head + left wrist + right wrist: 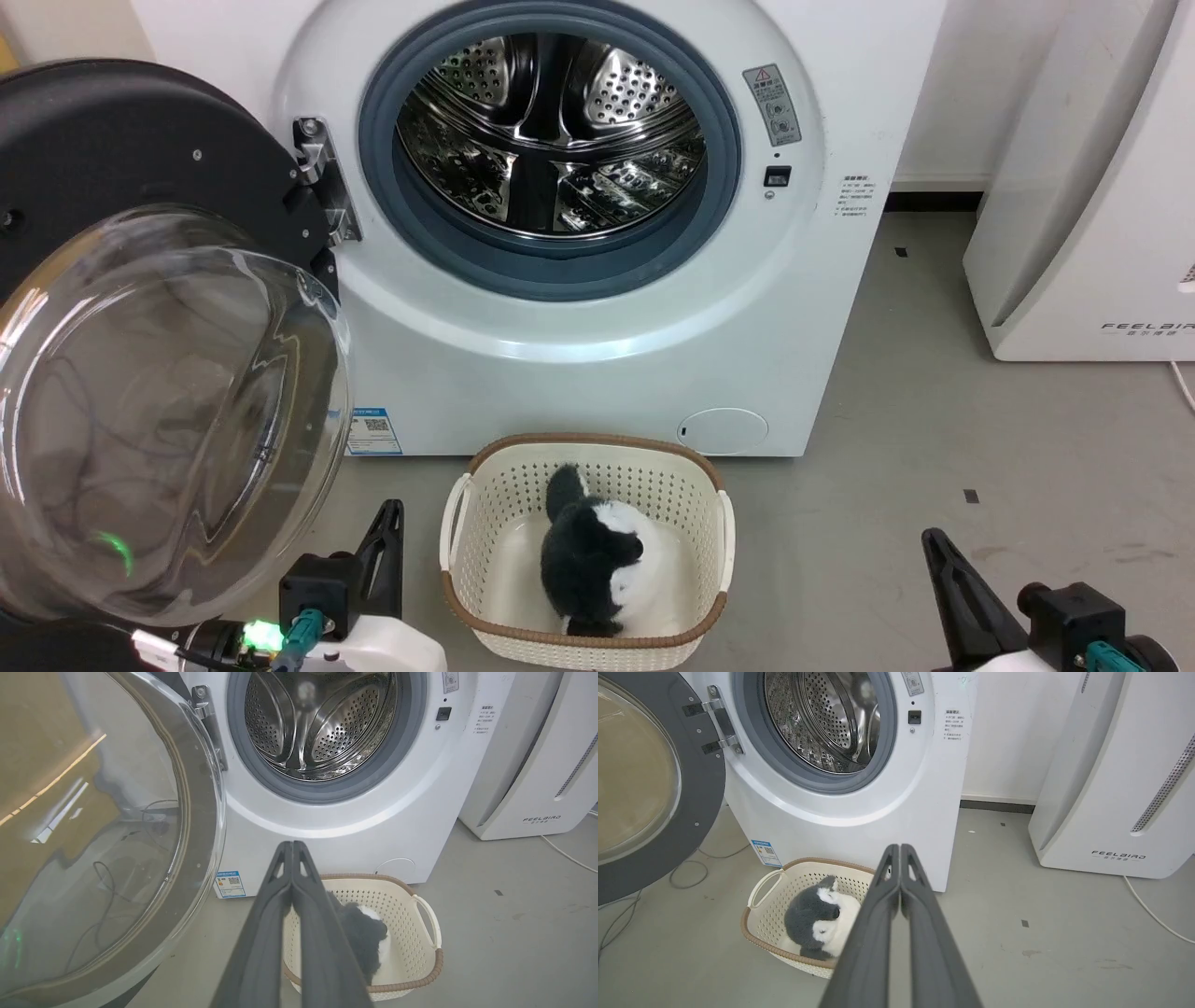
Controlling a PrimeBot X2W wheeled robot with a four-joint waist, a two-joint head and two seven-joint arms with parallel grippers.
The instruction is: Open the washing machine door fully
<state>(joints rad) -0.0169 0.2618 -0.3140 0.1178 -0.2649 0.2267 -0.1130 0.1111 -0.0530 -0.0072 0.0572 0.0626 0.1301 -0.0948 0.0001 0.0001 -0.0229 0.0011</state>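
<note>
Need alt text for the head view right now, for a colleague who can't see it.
The washing machine door stands wide open at the left, baring the steel drum of the washing machine. A cream basket holding a black-and-white plush toy sits on the floor before it; the left end effector and right end effector sit low, shut, empty.

1. The washing machine door (159,401) runs off the head view's left edge.
2. The warning sticker (772,105) carries print too small to read.
3. The left hand (292,845) hides part of the plush toy (369,933) in the left wrist view.
</note>
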